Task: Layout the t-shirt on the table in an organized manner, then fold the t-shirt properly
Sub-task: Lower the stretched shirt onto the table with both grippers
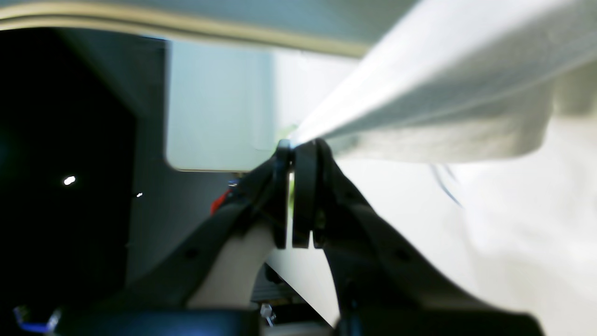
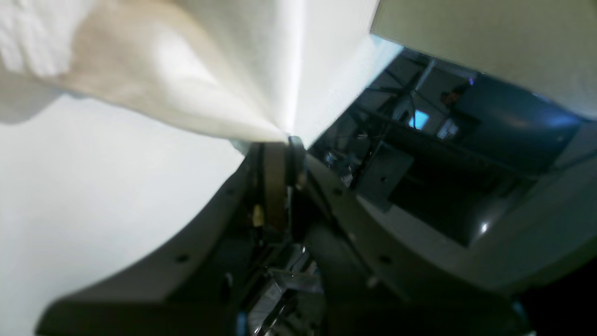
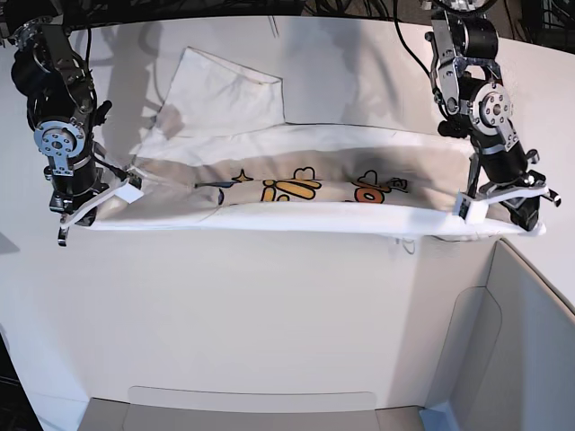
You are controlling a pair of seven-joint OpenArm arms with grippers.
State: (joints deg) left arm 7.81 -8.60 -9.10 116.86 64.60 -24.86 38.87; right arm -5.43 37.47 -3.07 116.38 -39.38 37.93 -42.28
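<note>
Base view: one white t-shirt [image 3: 296,193] hangs stretched above the table [image 3: 269,314] between two arms, its printed letters showing in the sagging middle. The left gripper [image 3: 503,208] and the right gripper [image 3: 90,205] each stand clamped on an opposite end of the cloth, jaws nearly together. Light, soft and limp, the shirt droops wherever unsupported; corners and hem edges look the surest holds. One shirt, two grippers.
</note>
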